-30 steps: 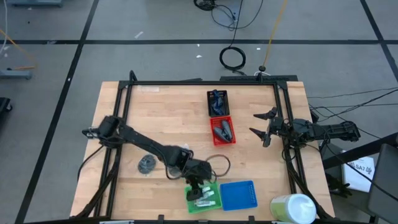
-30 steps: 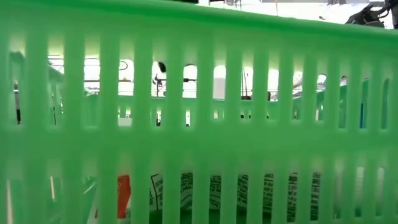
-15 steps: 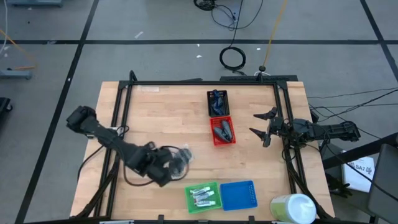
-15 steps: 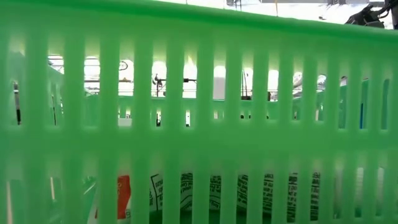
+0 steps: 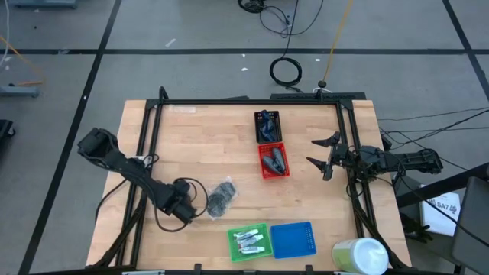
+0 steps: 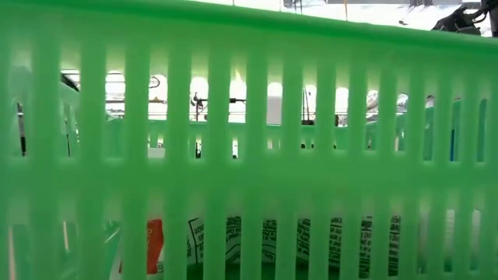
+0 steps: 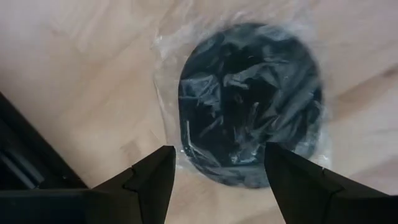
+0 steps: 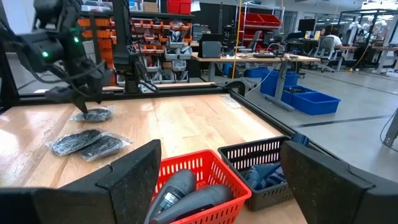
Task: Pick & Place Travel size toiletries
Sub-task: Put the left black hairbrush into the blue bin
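A: Where is the left end effector?

B: Low over the worktop, just beside a round dark pad in clear wrap — the wrist view shows its fingers parted on either side of the pad's near edge, gripping nothing.

A: And the rest of the toiletries?

B: Thin white tubes lie in the green basket; dark mini bottles sit in the red basket.

A: The right end effector?

B: Waiting at the worktop's right edge — fingers spread wide, empty.
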You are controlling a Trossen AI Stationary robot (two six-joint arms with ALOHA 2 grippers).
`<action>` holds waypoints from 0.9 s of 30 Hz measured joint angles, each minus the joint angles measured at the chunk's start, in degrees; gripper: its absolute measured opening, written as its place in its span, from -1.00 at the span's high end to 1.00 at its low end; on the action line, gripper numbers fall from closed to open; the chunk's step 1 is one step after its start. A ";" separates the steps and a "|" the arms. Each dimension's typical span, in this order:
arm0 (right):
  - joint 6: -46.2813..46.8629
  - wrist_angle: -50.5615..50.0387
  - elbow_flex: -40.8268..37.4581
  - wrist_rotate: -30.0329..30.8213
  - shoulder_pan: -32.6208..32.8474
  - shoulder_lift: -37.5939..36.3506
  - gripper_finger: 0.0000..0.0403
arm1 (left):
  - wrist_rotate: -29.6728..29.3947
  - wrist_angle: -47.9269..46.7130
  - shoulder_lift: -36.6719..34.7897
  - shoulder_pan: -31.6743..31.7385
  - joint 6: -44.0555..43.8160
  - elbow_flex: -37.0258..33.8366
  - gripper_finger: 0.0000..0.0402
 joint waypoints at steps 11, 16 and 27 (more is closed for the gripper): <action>0.00 -0.02 0.01 0.00 0.00 0.00 -0.58 | -3.52 10.30 -0.34 -0.35 0.57 -5.28 -0.20; -0.02 -0.01 0.00 0.00 0.01 0.02 -0.58 | -3.28 10.61 -0.28 0.02 1.94 -5.37 -0.20; -0.01 -0.01 0.00 0.00 0.01 0.01 -0.58 | -2.45 18.29 -0.09 0.17 5.54 -5.50 0.30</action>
